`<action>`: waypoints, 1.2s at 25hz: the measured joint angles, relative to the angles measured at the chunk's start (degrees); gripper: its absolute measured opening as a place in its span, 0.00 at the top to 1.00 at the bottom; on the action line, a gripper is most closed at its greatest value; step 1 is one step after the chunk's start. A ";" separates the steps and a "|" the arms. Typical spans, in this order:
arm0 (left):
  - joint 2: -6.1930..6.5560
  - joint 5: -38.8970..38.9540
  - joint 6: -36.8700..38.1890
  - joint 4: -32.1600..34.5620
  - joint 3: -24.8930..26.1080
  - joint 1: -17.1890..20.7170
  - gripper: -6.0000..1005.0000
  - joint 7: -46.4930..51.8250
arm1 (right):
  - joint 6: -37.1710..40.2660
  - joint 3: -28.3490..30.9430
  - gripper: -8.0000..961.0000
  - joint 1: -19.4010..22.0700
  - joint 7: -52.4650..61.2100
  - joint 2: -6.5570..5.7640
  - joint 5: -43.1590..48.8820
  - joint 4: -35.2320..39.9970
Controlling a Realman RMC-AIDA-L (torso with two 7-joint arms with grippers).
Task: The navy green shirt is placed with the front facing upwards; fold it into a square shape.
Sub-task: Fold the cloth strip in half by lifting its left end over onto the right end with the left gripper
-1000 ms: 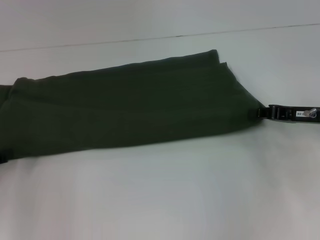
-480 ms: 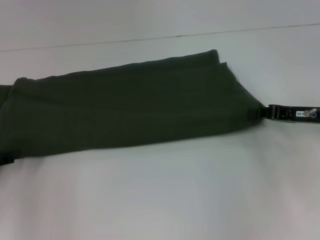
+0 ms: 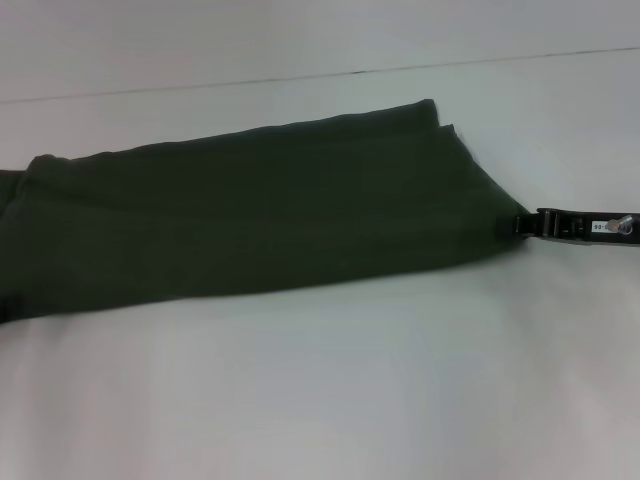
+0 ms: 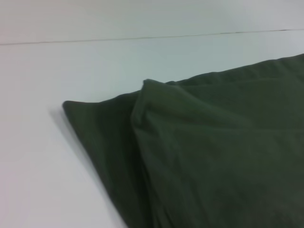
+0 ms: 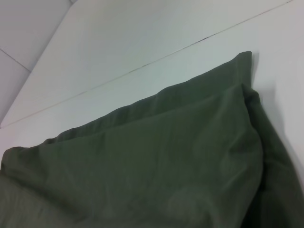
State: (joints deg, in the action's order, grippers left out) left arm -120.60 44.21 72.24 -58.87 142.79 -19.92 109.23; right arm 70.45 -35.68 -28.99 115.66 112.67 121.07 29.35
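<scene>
The navy green shirt (image 3: 260,210) lies folded lengthwise as a long dark band across the table, from the left edge of the head view to the right. Only plain fabric faces up, with no lettering showing. My right gripper (image 3: 518,225) is at the band's right end, low over the table. The cloth narrows to a point between its fingers, which are shut on that corner. Layered folded edges of the shirt (image 4: 213,152) fill the left wrist view. The right wrist view shows the shirt's (image 5: 142,161) far corner. My left gripper is almost out of view.
The white table (image 3: 350,400) stretches wide in front of the shirt. A thin dark seam line (image 3: 350,72) crosses the surface behind it. The black right arm (image 3: 585,227) reaches in from the right edge.
A small black part of my left gripper at the left edge, by the shirt's near corner, has slipped out of view. The shirt and right gripper have stayed put.
</scene>
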 joint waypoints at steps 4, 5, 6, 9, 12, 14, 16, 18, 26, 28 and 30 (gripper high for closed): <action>0.39 -0.04 -0.41 0.22 0.34 0.29 0.33 0.05 | 0.00 0.00 0.98 -0.01 0.00 0.00 0.00 0.00; 0.45 -0.17 -0.43 0.32 0.41 0.31 0.34 0.05 | 0.01 0.00 0.98 -0.01 0.00 0.00 0.00 0.00; 0.54 -0.46 -0.43 0.43 0.46 0.32 0.34 0.06 | 0.01 0.00 0.98 -0.01 0.00 0.00 0.00 0.00; 0.53 -1.32 -0.40 0.53 0.48 0.30 0.35 0.07 | 0.04 0.00 0.98 0.02 0.00 0.00 -0.03 0.00; 0.34 -1.39 0.18 0.57 0.35 0.17 0.36 -0.04 | 0.11 0.00 0.98 0.03 0.00 0.00 -0.05 0.00; 0.17 -1.39 0.31 0.58 0.15 -0.03 0.37 -0.17 | 0.13 0.00 0.98 0.02 0.00 0.00 -0.05 0.00; 0.00 -1.41 0.45 0.60 -0.13 -0.27 0.38 -0.30 | 0.14 0.00 0.98 -0.01 0.00 0.00 -0.01 0.00; -0.04 -1.42 0.50 0.60 -0.26 -0.32 0.39 -0.33 | 0.14 0.00 0.98 -0.03 0.00 0.00 0.02 0.00; -0.08 -1.47 0.52 0.60 -0.58 -0.45 0.41 -0.14 | 0.04 0.00 0.98 -0.08 0.00 0.00 -0.05 0.00; -0.15 -1.50 0.29 0.60 -0.58 -0.50 0.42 -0.02 | 0.04 0.00 0.98 -0.15 0.00 0.00 -0.05 0.00; -0.27 -1.53 -0.05 0.60 -0.50 -0.50 0.43 0.06 | 0.04 0.00 0.98 -0.20 0.00 0.00 -0.05 0.00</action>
State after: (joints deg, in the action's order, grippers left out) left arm -120.87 42.69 72.19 -58.27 142.28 -20.43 109.29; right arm 70.49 -35.68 -29.19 115.66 112.66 121.01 29.35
